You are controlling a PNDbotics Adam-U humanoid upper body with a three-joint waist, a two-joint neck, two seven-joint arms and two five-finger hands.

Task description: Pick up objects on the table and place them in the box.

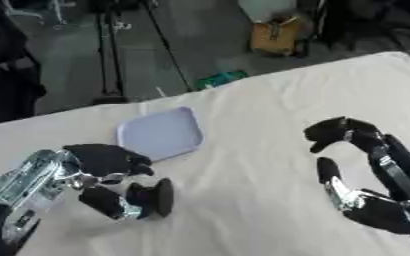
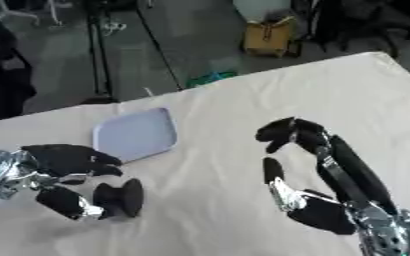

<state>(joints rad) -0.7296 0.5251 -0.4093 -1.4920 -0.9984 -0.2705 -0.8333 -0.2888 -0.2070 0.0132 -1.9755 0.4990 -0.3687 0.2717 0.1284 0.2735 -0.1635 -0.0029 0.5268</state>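
A cream-covered table (image 1: 270, 100) fills the view, with the right hand (image 2: 318, 200) raised over its right part, fingers curved apart around nothing. The left hand (image 1: 112, 180) sits low at the left, fingers spread and relaxed, empty. A flat pale lavender square tray (image 1: 160, 134) lies just beyond the left hand's fingertips (image 1: 143, 162), which look to overlap its near edge.
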